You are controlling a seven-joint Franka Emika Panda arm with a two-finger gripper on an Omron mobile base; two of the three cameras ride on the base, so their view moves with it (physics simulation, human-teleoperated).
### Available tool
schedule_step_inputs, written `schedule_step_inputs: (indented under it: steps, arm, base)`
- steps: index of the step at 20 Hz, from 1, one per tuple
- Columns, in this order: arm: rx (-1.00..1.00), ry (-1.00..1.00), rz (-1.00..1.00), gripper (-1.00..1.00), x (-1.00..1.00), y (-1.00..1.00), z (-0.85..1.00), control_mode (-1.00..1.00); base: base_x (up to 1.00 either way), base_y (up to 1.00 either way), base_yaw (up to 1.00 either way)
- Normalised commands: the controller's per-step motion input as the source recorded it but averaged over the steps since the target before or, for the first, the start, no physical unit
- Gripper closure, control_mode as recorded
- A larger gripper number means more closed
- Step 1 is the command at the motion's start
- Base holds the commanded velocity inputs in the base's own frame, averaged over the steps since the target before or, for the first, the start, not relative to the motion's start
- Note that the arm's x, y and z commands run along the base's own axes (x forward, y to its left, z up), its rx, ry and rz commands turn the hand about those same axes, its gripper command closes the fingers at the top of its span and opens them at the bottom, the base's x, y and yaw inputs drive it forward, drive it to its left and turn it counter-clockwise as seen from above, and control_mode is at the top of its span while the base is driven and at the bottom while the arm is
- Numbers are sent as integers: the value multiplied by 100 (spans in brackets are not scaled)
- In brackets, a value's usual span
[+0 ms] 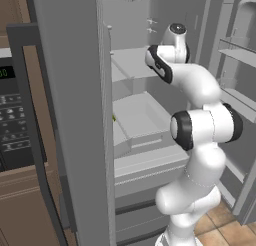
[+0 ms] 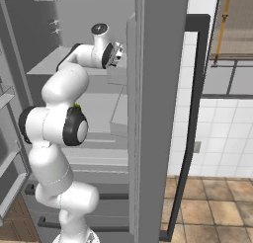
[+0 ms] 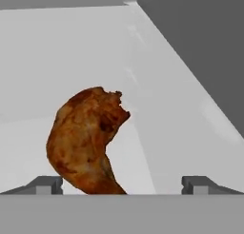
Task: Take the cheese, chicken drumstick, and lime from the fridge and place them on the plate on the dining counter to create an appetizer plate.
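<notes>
The fridge (image 1: 75, 115) stands open, its grey doors swung out to either side and its pale grey interior exposed. In the left base view the arm reaches up into the upper compartment, over a pale shelf (image 1: 132, 62) and a deeper tray (image 1: 142, 115) below it. A small yellow-green speck, possibly the lime (image 1: 114, 118), shows at the door edge near the tray's 9 o'clock side; it is too small to confirm. A black microwave (image 1: 15, 115) panel sits in brown cabinetry at 9 o'clock. In the right base view, white wall tiles (image 2: 217, 133) fill the 3 o'clock side, and tan floor tiles (image 2: 212, 207) lie at 5 o'clock.

In the hand view the chicken drumstick (image 3: 88, 140) lies on a plain pale shelf surface, with a darker grey wall at 2 o'clock. The gripper (image 3: 121, 185) is released, jaws spread wide: one fingertip sits at 7 o'clock, just beside the drumstick's lower end, the other well apart at 5 o'clock. Nothing is grasped.
</notes>
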Motion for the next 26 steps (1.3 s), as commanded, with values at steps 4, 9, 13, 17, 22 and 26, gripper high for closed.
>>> schedule_step_inputs:
  steps: [4,9,13,17,22,26]
  arm:
    - [0,9,2,-100,47,0,-26,-100]
    - [-2,8,2,-100,29,1,-39,-100]
    - [-10,1,2,-100,0,16,-77,-100]
    - [-14,0,0,-100,0,32,-98,-100]
    - [-15,0,0,-100,-4,37,-98,-100]
    - [-4,3,0,100,-1,3,-64,-100]
  base:
    - [0,0,0]
    - [0,0,0]
    - [0,0,0]
    - [0,0,0]
    - [0,0,0]
    - [0,0,0]
